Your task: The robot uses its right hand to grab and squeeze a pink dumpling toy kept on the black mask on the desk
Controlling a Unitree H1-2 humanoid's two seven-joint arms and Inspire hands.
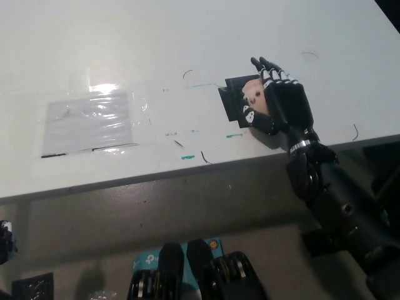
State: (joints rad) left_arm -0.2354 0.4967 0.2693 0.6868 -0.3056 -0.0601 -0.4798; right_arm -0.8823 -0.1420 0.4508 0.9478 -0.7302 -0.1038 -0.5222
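Observation:
The pink dumpling toy lies on the black mask near the white desk's front edge. My black right hand rests low over the mask, its palm against the toy's right side. Its fingers are stretched out and apart past the toy, the thumb lies below the toy, and the hand is open. Most of the mask's right part is hidden under the hand. Only a sliver of my black and white left hand shows at the lower left edge, below the desk, too little to read.
A shiny taped patch covers the desk's left middle, with thin pen marks and green tape bits near it. The desk's front edge runs across the picture. Below it, on the floor, are a blue box and black squares.

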